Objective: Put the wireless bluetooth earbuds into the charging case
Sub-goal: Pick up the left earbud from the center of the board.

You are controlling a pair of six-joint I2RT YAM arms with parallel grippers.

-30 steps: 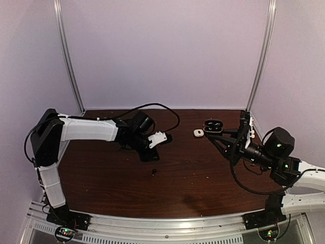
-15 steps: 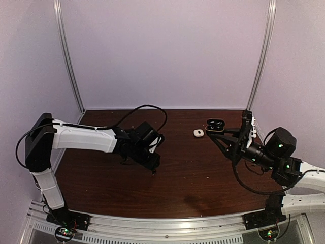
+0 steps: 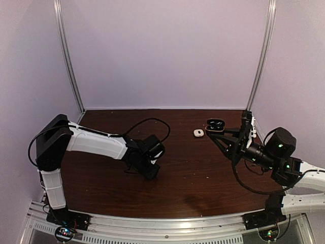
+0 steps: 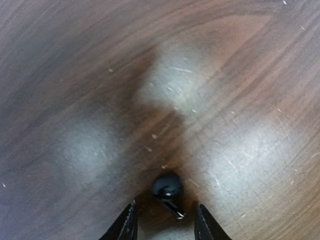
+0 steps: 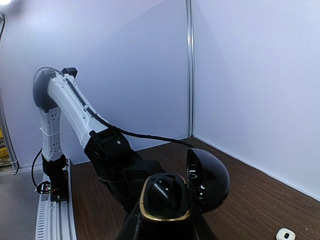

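Down on the wooden table (image 3: 193, 178), the left gripper (image 4: 164, 226) stands with fingers (image 4: 125, 227) apart on either side of a black earbud (image 4: 167, 187), well left of the open black charging case (image 5: 165, 200), which the right gripper (image 5: 167, 230) clamps tight, a small white piece (image 3: 198, 132) lying just left of that case.

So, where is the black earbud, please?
The black earbud lies on the table between the open left gripper's fingers, bottom centre, left wrist view.
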